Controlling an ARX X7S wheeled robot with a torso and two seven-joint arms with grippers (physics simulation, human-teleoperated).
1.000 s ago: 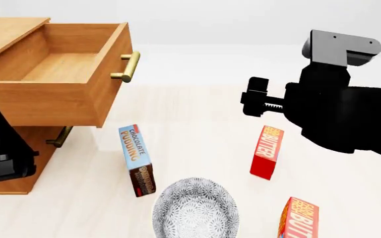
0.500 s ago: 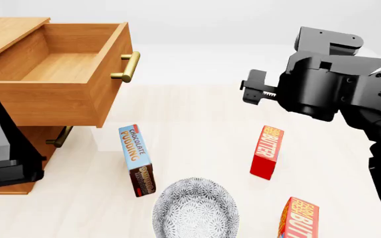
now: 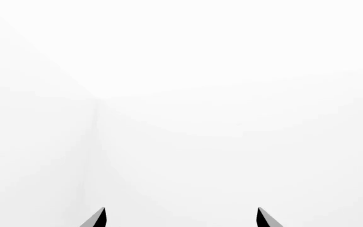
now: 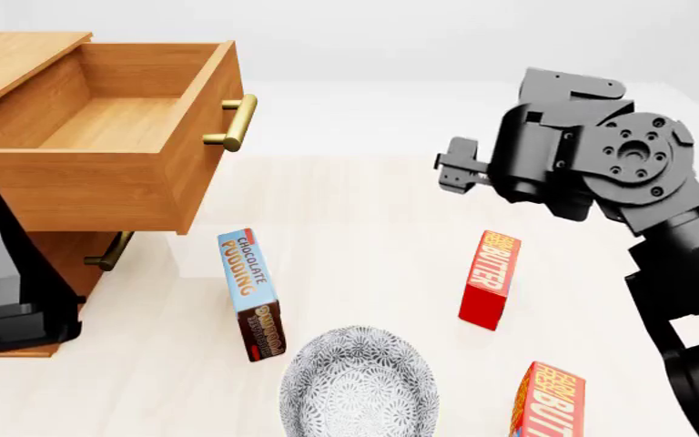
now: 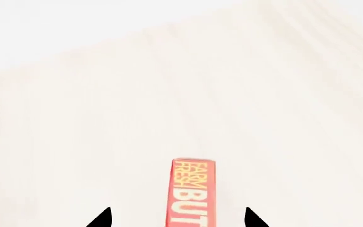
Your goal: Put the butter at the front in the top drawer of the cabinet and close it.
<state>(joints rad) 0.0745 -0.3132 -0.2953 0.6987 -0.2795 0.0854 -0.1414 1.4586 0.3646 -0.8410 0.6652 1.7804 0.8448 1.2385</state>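
The cabinet [image 4: 15, 45] stands at the left with its top drawer [image 4: 106, 127] pulled out and empty. Two red butter cartons stand on the table: one butter [image 4: 550, 401] at the near edge, a second butter carton [image 4: 491, 278] farther back. My right gripper [image 4: 457, 166] hovers above and behind the farther carton, apart from it. In the right wrist view its fingertips are open [image 5: 177, 218], with a butter carton [image 5: 193, 189] lying between and beyond them, not touched. My left gripper [image 3: 181, 218] is open on nothing and faces blank white. Its arm [image 4: 10, 300] shows at the left edge.
A blue-and-brown chocolate pudding box [image 4: 250, 291] stands in front of the cabinet. A patterned grey bowl [image 4: 359, 382] sits near the front edge between that box and the nearer butter. A lower drawer handle [image 4: 109, 252] shows under the open drawer.
My right arm has turned at the wrist and its gripper has sunk towards the table. The left arm shifted slightly at the left edge, then held still. The cartons have not moved.
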